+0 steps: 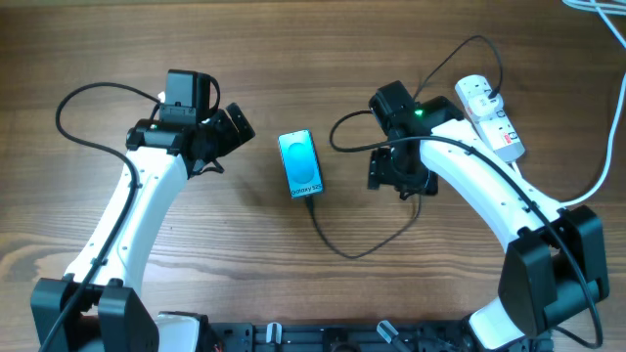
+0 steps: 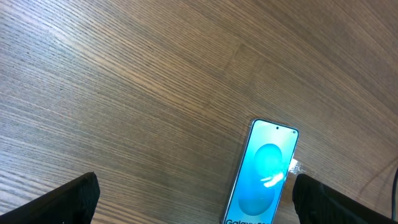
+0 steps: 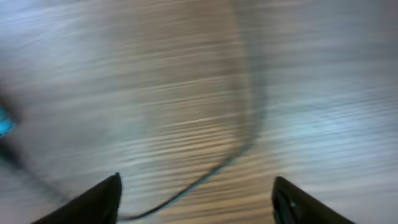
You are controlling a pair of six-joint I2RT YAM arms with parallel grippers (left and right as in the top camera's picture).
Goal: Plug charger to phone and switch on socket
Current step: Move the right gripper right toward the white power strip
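Observation:
The phone (image 1: 300, 163) lies flat in the middle of the table, teal screen up, and also shows in the left wrist view (image 2: 264, 174). The black charger cable (image 1: 357, 249) runs from the phone's near end in a loop under my right arm, then back to the white plug adapter (image 1: 476, 93) in the socket (image 1: 494, 119) at the far right. My left gripper (image 1: 233, 125) is open and empty, left of the phone (image 2: 196, 202). My right gripper (image 1: 401, 176) is open and empty above the cable (image 3: 205, 177), in a blurred view (image 3: 196, 199).
The socket's thick white lead (image 1: 604, 156) curves along the right edge of the table. Black arm cables loop at the far left (image 1: 73, 108) and over my right arm (image 1: 460, 54). The arm bases stand at the near edge.

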